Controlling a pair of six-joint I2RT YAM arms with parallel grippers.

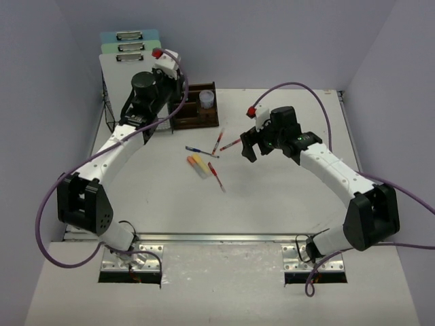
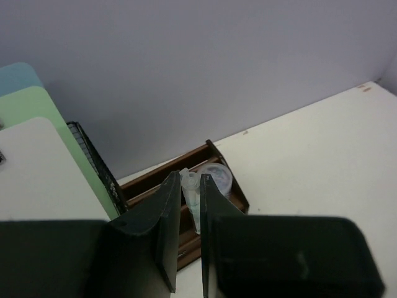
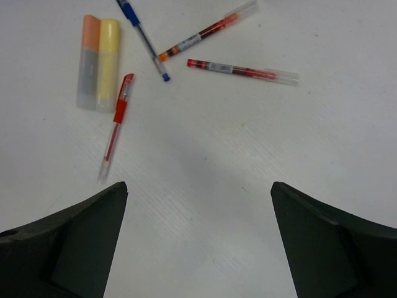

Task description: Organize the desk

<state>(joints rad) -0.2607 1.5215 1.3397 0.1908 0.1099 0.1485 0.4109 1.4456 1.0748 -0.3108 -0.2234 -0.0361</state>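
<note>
The white desk (image 1: 272,197) holds a loose cluster near its middle: a blue pen (image 3: 144,40), three red pens (image 3: 116,124) (image 3: 242,70) (image 3: 205,31), a yellow highlighter (image 3: 109,62) and an orange highlighter (image 3: 89,59). My right gripper (image 3: 198,192) is open and empty above bare desk, just right of the cluster (image 1: 204,159). My left gripper (image 2: 190,186) is shut on a clear plastic tube-like item (image 2: 193,202), held over the dark-brown organiser tray (image 2: 155,177) at the back left. What the clear item is I cannot tell.
A clear cup (image 2: 217,175) sits in the tray's right end. A black wire-mesh rack (image 2: 93,158) with white, green and blue clipboards (image 1: 126,54) stands left of the tray. Lavender walls surround the desk. A metal rail (image 1: 217,238) runs along the near edge.
</note>
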